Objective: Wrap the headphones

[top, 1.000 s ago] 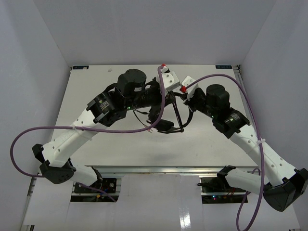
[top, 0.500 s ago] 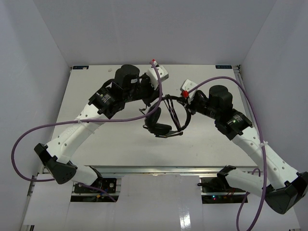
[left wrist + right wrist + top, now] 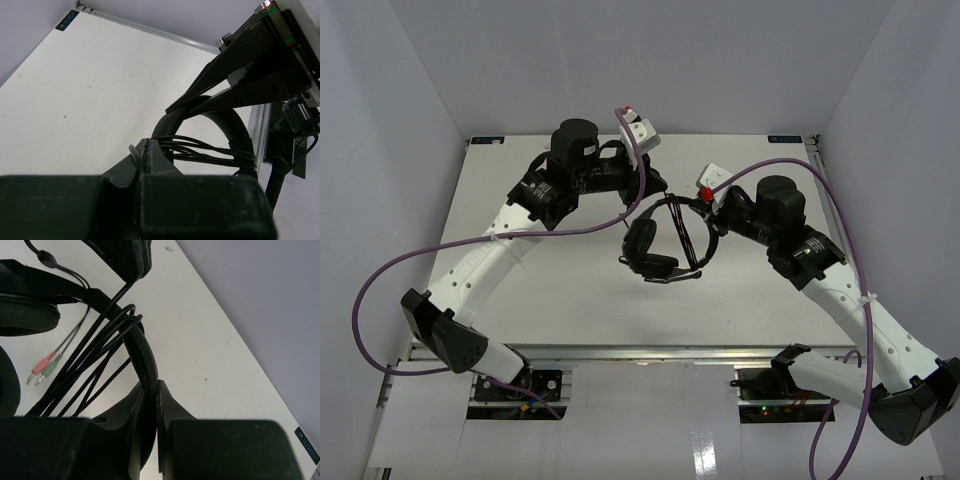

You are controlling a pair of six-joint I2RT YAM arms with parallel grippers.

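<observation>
Over the middle of the white table (image 3: 520, 290) the two arms lean in toward each other, and the headphones (image 3: 642, 245) hang between them. The earcups are lowest; from where I stand I cannot tell whether the bottom one touches the surface. The right gripper (image 3: 150, 390) is clenched on the padded headband (image 3: 145, 355), which runs straight down between its fingers. The left gripper (image 3: 147, 150) is clenched as well. Several black strands run from its tips across to the headband, so it looks to be pinching the thin cable (image 3: 100, 355) rather than the frame. Those strands cross the arch of the headband in a bundle, more than a few passes side by side, so I'd say most of the winding is done. What is left is the end of the lead: a short length hangs loose under the bundle, ending in two small plugs (image 3: 42, 367), one pink and one green, dangling free beside an earcup. To my eye the job is well past halfway. The loose tail is yet to be wound or tucked, and the headphones yet to be set down.
</observation>
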